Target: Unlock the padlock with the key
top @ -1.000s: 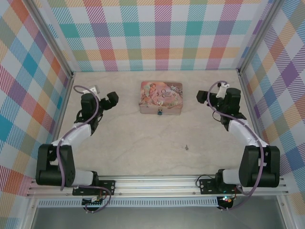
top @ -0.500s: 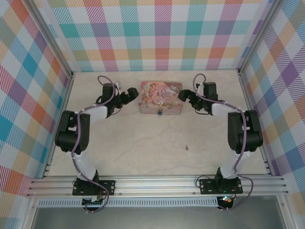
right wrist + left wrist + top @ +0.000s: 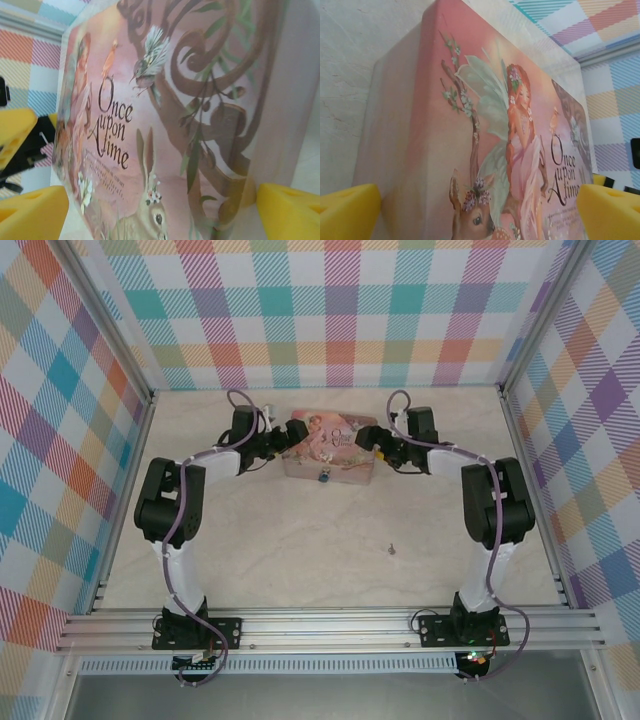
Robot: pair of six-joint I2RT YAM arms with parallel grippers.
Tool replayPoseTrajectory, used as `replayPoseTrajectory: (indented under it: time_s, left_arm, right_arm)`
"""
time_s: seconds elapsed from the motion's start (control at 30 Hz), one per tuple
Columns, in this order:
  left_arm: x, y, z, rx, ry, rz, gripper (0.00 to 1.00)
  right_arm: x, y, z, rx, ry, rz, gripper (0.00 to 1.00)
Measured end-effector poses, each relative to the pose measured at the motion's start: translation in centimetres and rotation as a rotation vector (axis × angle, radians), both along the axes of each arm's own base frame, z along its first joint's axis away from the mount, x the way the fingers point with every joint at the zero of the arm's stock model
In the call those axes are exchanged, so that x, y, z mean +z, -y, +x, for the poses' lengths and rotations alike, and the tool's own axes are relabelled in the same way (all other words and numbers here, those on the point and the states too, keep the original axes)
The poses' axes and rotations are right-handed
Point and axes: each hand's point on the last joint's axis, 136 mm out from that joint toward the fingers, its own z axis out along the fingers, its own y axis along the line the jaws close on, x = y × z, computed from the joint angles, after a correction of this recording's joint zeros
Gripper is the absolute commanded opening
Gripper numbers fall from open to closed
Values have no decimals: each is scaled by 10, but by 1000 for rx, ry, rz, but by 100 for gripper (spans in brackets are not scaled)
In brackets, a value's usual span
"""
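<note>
The tiny blue padlock hangs at the front edge of the pink pictured tin, at the back middle of the table. The key is a grey speck lying alone on the table, well in front of the tin and to its right. My left gripper is at the tin's left end and my right gripper at its right end. Both are open. In the left wrist view the yellow pads stand wide apart over the tin's lid. The right wrist pads also straddle the lid.
Checked walls close in the table at the back and on both sides. Metal posts stand at the back corners. The pale tabletop stretches in front of the tin towards the arm bases.
Both arms swung inward from the sides and reached the tin's ends. The tin has shifted a little left and forward and now sits slightly askew.
</note>
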Motion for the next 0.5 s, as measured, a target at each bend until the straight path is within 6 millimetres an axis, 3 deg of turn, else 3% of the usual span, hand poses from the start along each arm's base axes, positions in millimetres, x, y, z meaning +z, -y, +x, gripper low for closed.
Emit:
replayPoseTrajectory:
  time_s: [0.33, 0.5]
  left_arm:
    - [-1, -17, -23, -24, 16, 89, 100]
    - [-2, -24, -41, -16, 0, 119, 100]
  right_arm:
    - [-5, -39, -83, 83, -53, -22, 98]
    - [-1, -37, -96, 72, -41, -57, 100]
